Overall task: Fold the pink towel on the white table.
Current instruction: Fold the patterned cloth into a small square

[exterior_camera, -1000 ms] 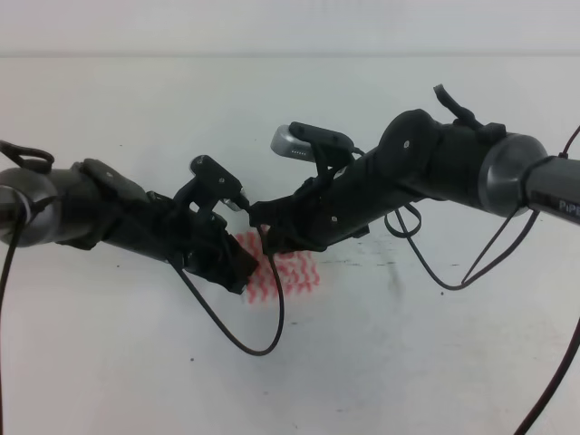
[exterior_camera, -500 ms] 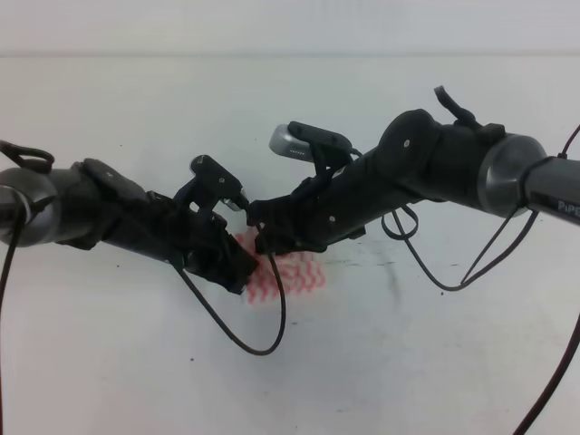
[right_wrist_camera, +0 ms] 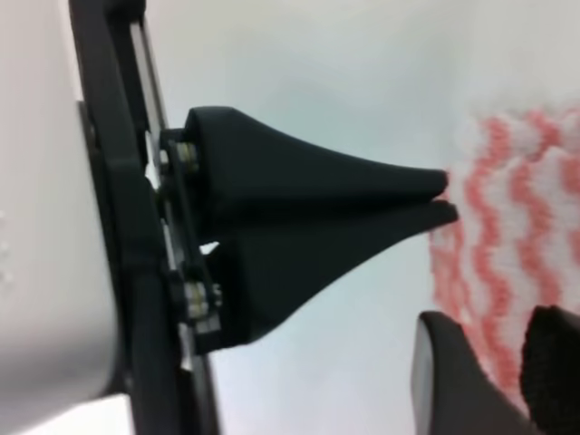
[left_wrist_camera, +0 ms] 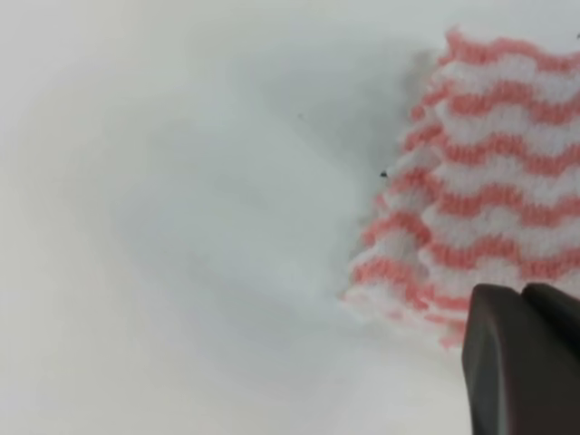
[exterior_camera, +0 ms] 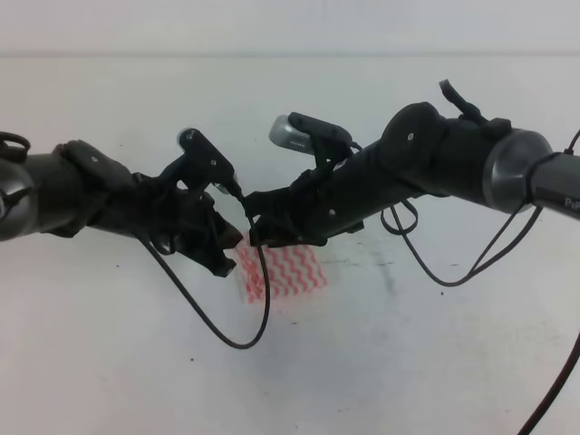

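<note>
Pink-red and white zigzag stripes mark the pink towel [exterior_camera: 281, 273], which I see lying on the white desk [exterior_camera: 408, 362] near the middle of the high view, just below the point where my two arms meet. The left hand [exterior_camera: 225, 249] comes in from the left and sits over the towel's upper left corner; the right hand [exterior_camera: 256, 228] reaches across from the right and ends just above the towel's top edge, very near the left one. A black cable [exterior_camera: 237, 317] loops down from the left arm over the towel's left side. From up here I cannot tell how either hand's fingers stand. In the left wrist view the towel [left_wrist_camera: 489, 190] fills the right side, its rippled edge on the desk [left_wrist_camera: 181, 227], and two dark fingertips [left_wrist_camera: 521, 358] sit pressed close together at the lower right, overlapping the towel's lower corner. In the right wrist view the left hand [right_wrist_camera: 442, 198] has its two tapered fingers nearly closed, tips at the towel's [right_wrist_camera: 507, 236] edge; whether they pinch cloth I cannot tell.
</note>
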